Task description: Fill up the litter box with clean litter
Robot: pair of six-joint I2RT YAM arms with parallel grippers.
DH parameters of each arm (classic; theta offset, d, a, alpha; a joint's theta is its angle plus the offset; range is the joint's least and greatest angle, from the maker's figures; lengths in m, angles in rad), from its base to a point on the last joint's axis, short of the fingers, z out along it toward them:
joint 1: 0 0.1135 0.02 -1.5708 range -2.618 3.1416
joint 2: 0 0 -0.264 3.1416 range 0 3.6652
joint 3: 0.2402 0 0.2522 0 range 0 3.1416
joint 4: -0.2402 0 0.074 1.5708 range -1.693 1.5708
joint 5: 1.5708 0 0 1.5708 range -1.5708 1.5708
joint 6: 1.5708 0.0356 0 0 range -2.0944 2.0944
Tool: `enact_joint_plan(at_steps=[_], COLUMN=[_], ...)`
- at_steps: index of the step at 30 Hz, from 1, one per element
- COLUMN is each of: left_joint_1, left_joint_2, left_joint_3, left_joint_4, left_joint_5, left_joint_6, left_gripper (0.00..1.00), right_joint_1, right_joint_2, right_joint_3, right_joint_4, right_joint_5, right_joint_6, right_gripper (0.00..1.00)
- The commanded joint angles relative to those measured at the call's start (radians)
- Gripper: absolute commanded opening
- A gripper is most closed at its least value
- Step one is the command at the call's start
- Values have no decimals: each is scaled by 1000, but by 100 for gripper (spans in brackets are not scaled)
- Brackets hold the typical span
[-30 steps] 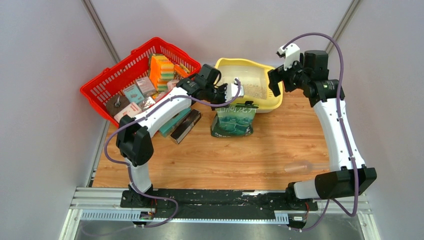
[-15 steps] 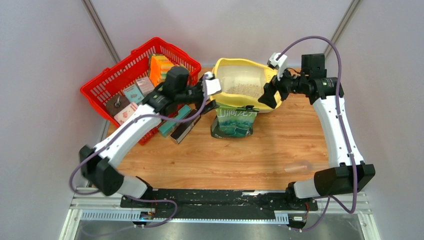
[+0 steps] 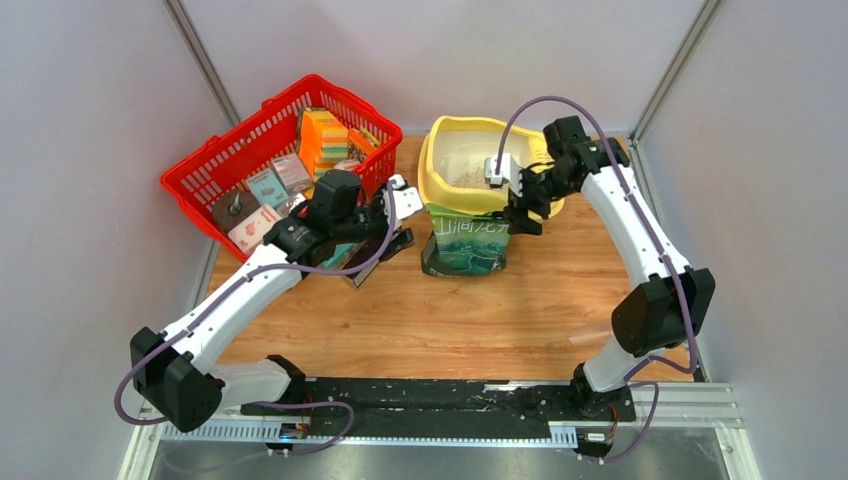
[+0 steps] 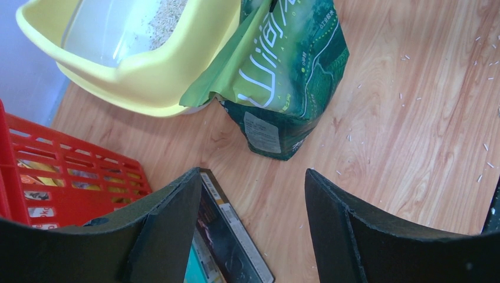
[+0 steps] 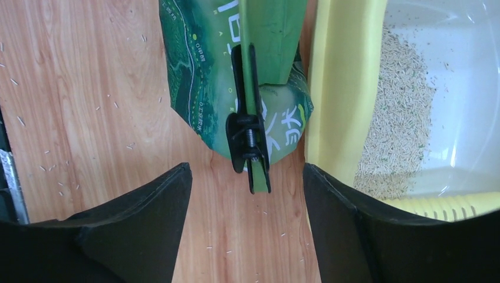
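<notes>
While both arms lean in over the table (image 3: 480, 320): every spot below is called off the green bag (image 3: 468, 242).
Green bag: standing on the wood, white characters on its front. Its top is folded over and pinched by a black clip (image 5: 247, 138).
Litter box (image 3: 432, 185): pale yellow with a white basin, directly behind the green bag. Its near wall touches the bag's folded top.
Clean litter (image 3: 466, 178): beige granules inside the box, lying on the side of the basin nearest the green bag. The white floor shows bare farther back.
Stray granules (image 5: 50, 168): sprinkled over the wood beside the green bag.
Left claw (image 4: 252, 177): jaws wide with nothing between them. It hangs just left of the green bag, clear of it.
Right claw (image 5: 246, 171): jaws spread and gripping nothing. It hovers over the green bag's top right corner, and the clip shows between the fingers with neither finger on it.
Red mesh basket (image 3: 215, 165): well to the left of the green bag, packed with small packets.
Dark flat box (image 4: 230, 230): on the wood between the basket and the green bag, below the left claw.
</notes>
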Motion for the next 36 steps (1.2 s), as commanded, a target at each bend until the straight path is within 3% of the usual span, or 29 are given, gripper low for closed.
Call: enact_joint_plan(at_steps=[1, 4, 12, 14, 20, 24, 25, 28, 36], left_joint_1=[2, 2, 2, 2, 2, 2, 2, 4, 2], left_joint_2=[-12, -13, -16, -16, -12, -7, -9, -9, -7], left_joint_3=[7, 6, -5, -5, -11, -11, -11, -13, -19], left_joint_4=[23, 21, 24, 27, 29, 33, 32, 30, 29], left_joint_5=[-6, -7, 0, 4, 10, 13, 13, 14, 17], left_joint_6=[-35, -28, -36, -39, -42, -48, -48, -45, -48], left_gripper=[72, 72, 72, 72, 72, 71, 72, 71, 71], right_joint_1=[50, 70, 111, 116, 126, 139, 142, 142, 139], right_joint_2=[-47, -50, -130, -138, -155, -152, -158, -171, -256], right_joint_3=[-48, -64, -163, -174, -190, -190, -186, -174, -78], right_joint_4=[105, 132, 244, 255, 279, 280, 280, 276, 91], right_joint_5=[67, 77, 126, 142, 159, 169, 176, 189, 185], right_joint_6=[-56, -38, -13, -12, 8, 11, 13, 23, 37], right_gripper=[71, 63, 56, 49, 41, 22, 13, 2, 0])
